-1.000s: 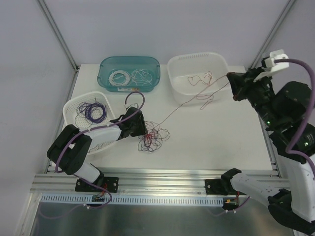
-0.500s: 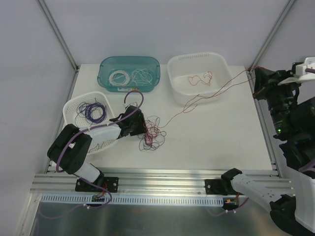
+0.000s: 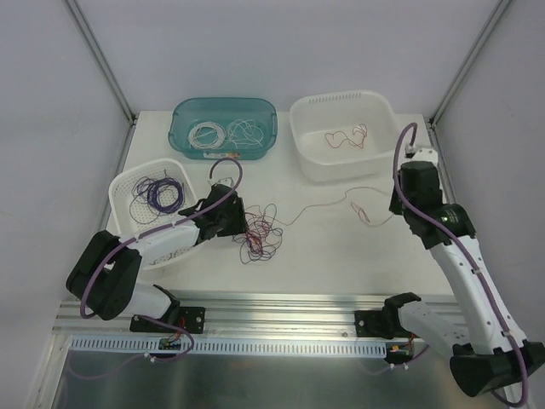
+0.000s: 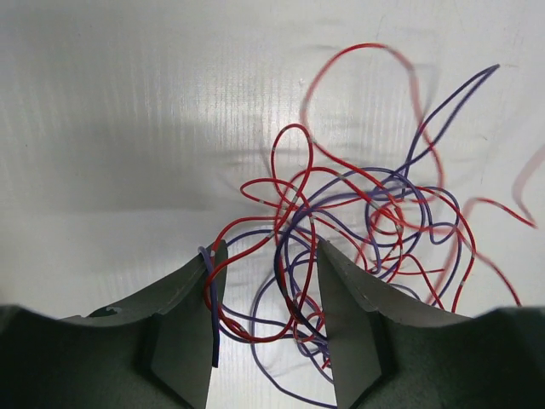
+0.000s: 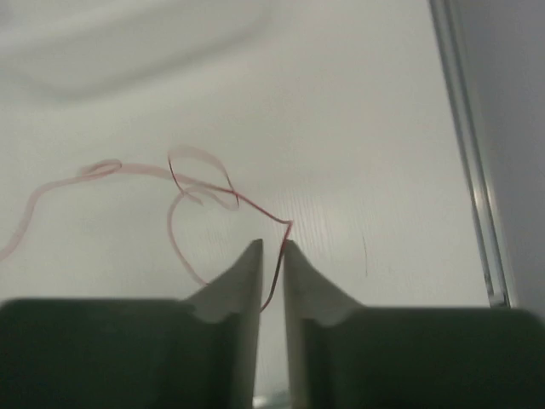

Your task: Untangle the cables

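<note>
The cables (image 3: 261,232) are a loose clump of red and dark purple wires on the white table, seen close up in the left wrist view (image 4: 358,213). My left gripper (image 3: 241,221) sits at the clump's left edge; in its wrist view it (image 4: 270,245) is open, with several red and purple loops lying between the jaws. One red wire (image 3: 328,204) trails right from the clump to my right gripper (image 3: 395,204). In the right wrist view that gripper (image 5: 272,244) is nearly closed, well above the table, with the red wire (image 5: 183,200) running between its jaws.
A teal bin (image 3: 180,136) at the back holds white wires. A white tub (image 3: 300,136) to its right holds a red wire. A white basket (image 3: 119,192) on the left holds purple wires. The table's right edge rail (image 5: 464,153) is close to my right gripper.
My right arm came down from high at the right but is still well above the table, and the taut red wire now lies slack. The left gripper stays at the clump.
</note>
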